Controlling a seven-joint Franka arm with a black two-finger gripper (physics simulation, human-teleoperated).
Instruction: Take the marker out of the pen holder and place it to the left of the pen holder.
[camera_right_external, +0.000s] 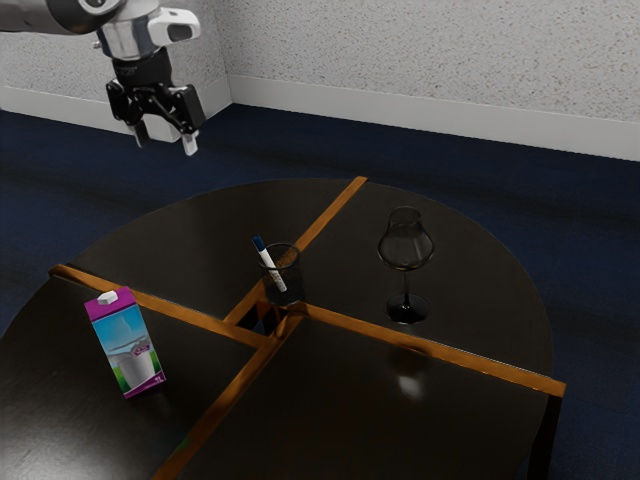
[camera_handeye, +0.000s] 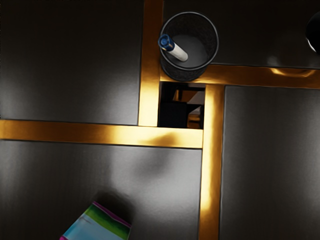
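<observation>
My gripper (camera_right_external: 167, 145) hangs high at the exterior view's upper left, above and away from the table, its two fingers apart with nothing between them. On the table, near the crossing of the wooden strips, stands the black mesh pen holder (camera_right_external: 289, 283). Inside it leans the marker (camera_right_external: 270, 264), white with a dark blue cap that sticks up past the rim. Seen from above in the wrist view, the pen holder (camera_handeye: 200, 48) holds the marker (camera_handeye: 173, 48), its blue end resting at the rim.
A purple and blue carton (camera_right_external: 126, 343) stands tilted-looking at the exterior view's left; part of the carton (camera_handeye: 99, 225) shows in the wrist view. A wine glass (camera_right_external: 406, 254) stands toward the exterior view's right. Wooden strips cross the dark round table (camera_right_external: 400, 420) around a small square opening.
</observation>
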